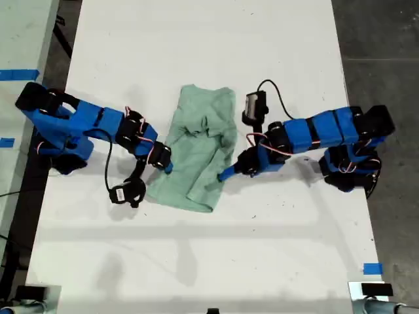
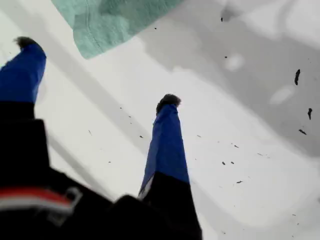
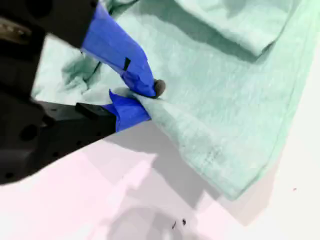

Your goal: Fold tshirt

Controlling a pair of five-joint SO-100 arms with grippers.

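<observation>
While the tshirt lies near the centre of the exterior view on the white surface, it is seen only roughly flattened. The upper part is bunched and creased, and the lower hem is spread toward lower centre of the frame. A blue arm is seen reaching in from each side of the exterior view, one claw at each side edge of the cloth. Which arm is which cannot be settled from the wrist views.

My first claw is seen released, jaws spread wide over bare surface with nothing between them. A corner of the tshirt is seen just ahead of it, apart from both fingertips. My second claw is seen clenched on the tshirt, a fold of the cloth's edge pinched between the blue tips. A hemmed corner is seen close by, and a doubled-over layer further in.

The step in hand is judged to be an early fold: one edge is gripped and the other side is not yet taken. Next, the free corner should be reached and pinched by my first claw. Then both gripped points should be lifted and carried across together. If one side is pulled alone, the cloth is likely to be dragged and bunched rather than folded.
</observation>
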